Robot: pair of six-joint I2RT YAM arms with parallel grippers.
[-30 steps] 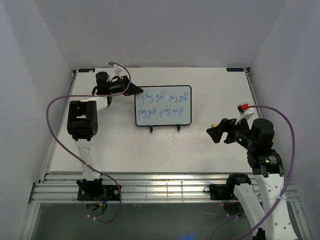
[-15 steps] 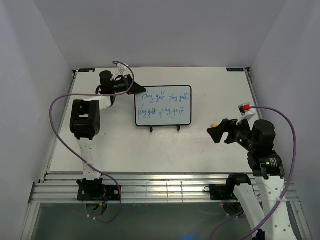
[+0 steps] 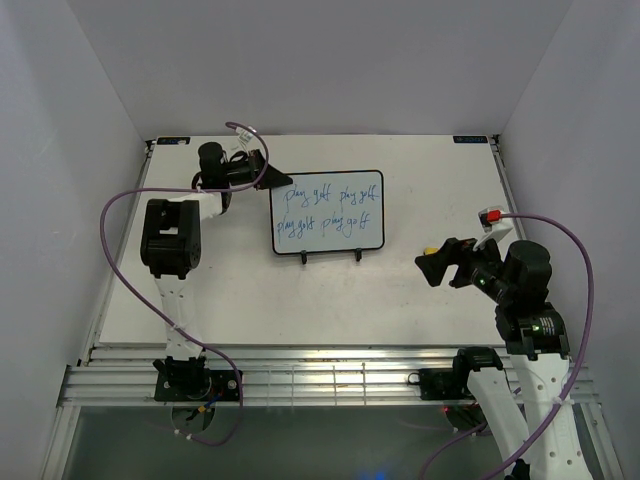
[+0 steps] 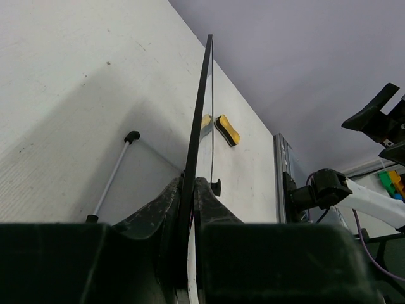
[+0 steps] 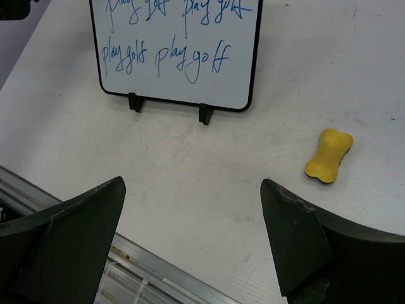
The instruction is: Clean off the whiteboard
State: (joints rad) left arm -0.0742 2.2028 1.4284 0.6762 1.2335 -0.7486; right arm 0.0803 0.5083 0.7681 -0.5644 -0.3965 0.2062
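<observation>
The whiteboard [image 3: 327, 211] stands upright on the table with blue "play golf" words written on it; it also shows in the right wrist view [image 5: 174, 47]. My left gripper [image 3: 277, 180] is shut on the whiteboard's upper left edge; in the left wrist view the board's black edge [image 4: 197, 120] runs between the fingers [image 4: 161, 209]. A yellow eraser [image 3: 430, 251] lies right of the board, seen too in the right wrist view [image 5: 328, 156] and the left wrist view [image 4: 226, 129]. My right gripper [image 3: 432, 268] is open and empty, hovering high above the table.
The board rests on a thin wire stand with black feet [image 3: 303, 258], also in the right wrist view [image 5: 135, 102]. The table's front edge is an aluminium rail [image 3: 330, 365]. Purple cables [image 3: 120, 270] loop off both arms.
The left gripper has moved slightly along the board's top left corner. The right arm has barely moved. The writing is unchanged.
</observation>
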